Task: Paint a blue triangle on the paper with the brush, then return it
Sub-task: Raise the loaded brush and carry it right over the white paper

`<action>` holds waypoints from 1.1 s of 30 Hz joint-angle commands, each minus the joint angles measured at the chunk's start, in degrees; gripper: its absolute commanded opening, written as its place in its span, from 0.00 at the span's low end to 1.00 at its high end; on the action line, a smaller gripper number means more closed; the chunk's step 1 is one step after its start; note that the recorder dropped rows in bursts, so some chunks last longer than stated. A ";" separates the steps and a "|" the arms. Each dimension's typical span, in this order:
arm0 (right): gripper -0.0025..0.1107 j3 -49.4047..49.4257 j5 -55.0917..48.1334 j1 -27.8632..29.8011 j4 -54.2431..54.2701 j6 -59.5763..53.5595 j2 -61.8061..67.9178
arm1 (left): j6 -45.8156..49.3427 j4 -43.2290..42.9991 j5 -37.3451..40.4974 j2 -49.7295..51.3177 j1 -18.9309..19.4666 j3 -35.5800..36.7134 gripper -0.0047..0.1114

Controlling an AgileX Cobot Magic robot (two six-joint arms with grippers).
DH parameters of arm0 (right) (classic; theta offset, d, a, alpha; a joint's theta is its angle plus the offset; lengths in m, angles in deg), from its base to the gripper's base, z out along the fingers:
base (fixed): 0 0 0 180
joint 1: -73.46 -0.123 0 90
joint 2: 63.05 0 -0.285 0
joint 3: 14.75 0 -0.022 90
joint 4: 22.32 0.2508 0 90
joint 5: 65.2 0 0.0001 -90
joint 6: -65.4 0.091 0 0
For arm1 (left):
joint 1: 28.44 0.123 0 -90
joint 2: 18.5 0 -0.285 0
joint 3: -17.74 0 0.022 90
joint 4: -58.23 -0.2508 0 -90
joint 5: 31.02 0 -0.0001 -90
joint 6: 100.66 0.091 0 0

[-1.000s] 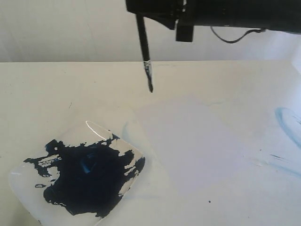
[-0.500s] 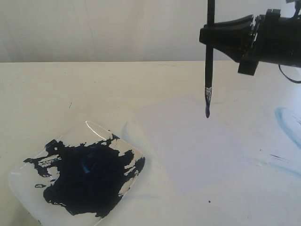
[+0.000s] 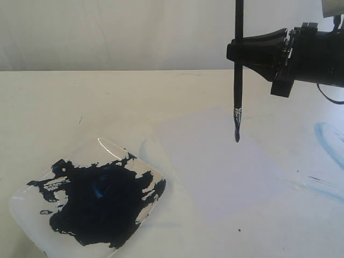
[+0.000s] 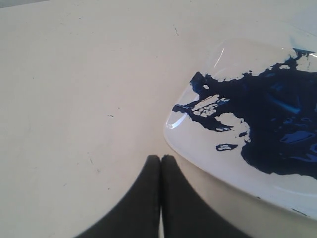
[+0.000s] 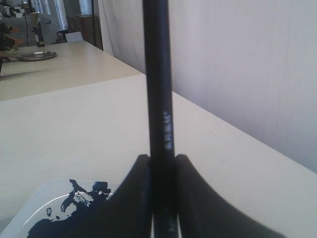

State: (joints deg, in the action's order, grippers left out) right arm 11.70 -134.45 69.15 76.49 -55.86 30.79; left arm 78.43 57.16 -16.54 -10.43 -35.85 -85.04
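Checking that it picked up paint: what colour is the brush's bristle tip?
Dark blue, just below the silver ferrule. The exterior view shows the brush tip best.

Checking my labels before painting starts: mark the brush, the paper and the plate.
the brush (image 3: 237, 91): exterior view, black handle, lower half.
the paper (image 3: 226, 172): exterior view, bare middle of the sheet.
the plate (image 3: 86, 152): exterior view, clear unpainted edge.
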 commanded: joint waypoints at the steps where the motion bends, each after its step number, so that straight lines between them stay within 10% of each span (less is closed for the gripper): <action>1: 0.02 -0.02 -0.71 0.35 1.14 -0.90 -0.48 | -0.36 0.52 -0.30 -0.28 -0.12 0.00 0.04; 23: 0.02 -10.86 -0.71 -2.75 -0.07 10.25 0.49 | -0.36 0.52 -0.30 -0.28 -0.12 0.00 0.04; 33: 0.02 -18.77 17.94 -7.36 -8.93 27.71 0.38 | -0.36 0.52 -0.30 -0.28 -0.12 0.00 0.04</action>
State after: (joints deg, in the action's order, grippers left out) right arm -5.60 -121.46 62.81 69.03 -32.14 31.25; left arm 78.43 57.16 -16.54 -10.43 -35.85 -85.04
